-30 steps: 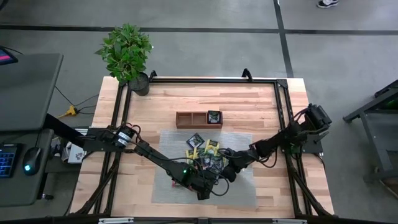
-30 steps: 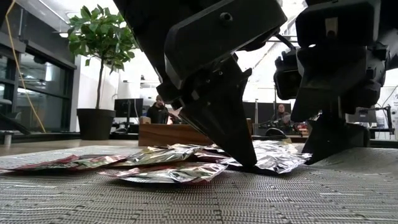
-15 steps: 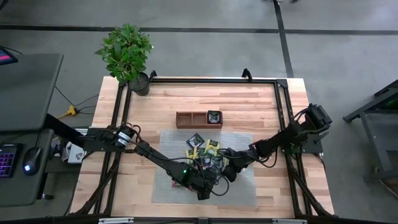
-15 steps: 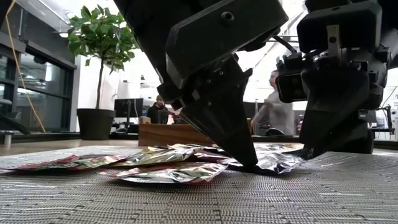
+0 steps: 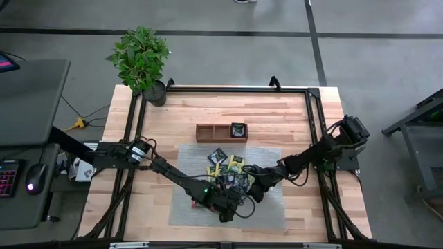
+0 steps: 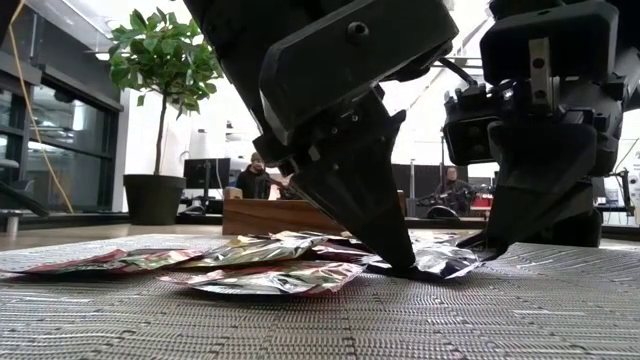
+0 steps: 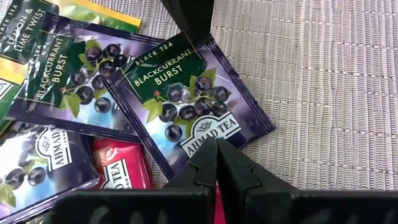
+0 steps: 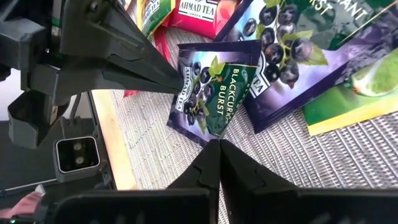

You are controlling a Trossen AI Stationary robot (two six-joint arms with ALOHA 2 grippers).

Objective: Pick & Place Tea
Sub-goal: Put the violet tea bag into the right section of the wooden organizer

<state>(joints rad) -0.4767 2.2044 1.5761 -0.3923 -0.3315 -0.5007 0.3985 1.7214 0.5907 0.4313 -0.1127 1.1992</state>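
Several tea sachets (image 5: pixel 223 166) lie in a loose pile on the grey mat (image 5: pixel 183 207). One dark blackcurrant sachet (image 7: pixel 180 93) lies at the pile's edge between my two grippers. My left gripper (image 7: pixel 216 148) is shut, with its tips down on one edge of that sachet. My right gripper (image 8: pixel 219 144) is shut on the opposite corner. In the low view, the left gripper (image 6: pixel 400 265) stands in front and the right gripper (image 6: pixel 480 243) to the right. My left gripper presses its shut fingertips down on the sachet's edge (image 7: pixel 202 134), below the brand print, slanting down from the table's near left. That end lies flat on the mat. My right gripper pinches the sachet's opposite corner (image 8: pixel 214 132) between its two fingers, slanting down from the table's right. In the low view that end (image 6: pixel 455 255) stands slightly off the mat.
A brown wooden tray (image 5: pixel 208 131) stands beyond the mat, with one sachet (image 5: pixel 238 129) in its right compartment. A potted plant (image 5: pixel 142 59) sits at the far left corner. People (image 6: pixel 255 180) sit in the room behind.
My right gripper has shut on the corner of the blackcurrant sachet, its fingers closing in from wide apart, and that end now stands a little off the mat. The left gripper has kept pressing on the other edge.
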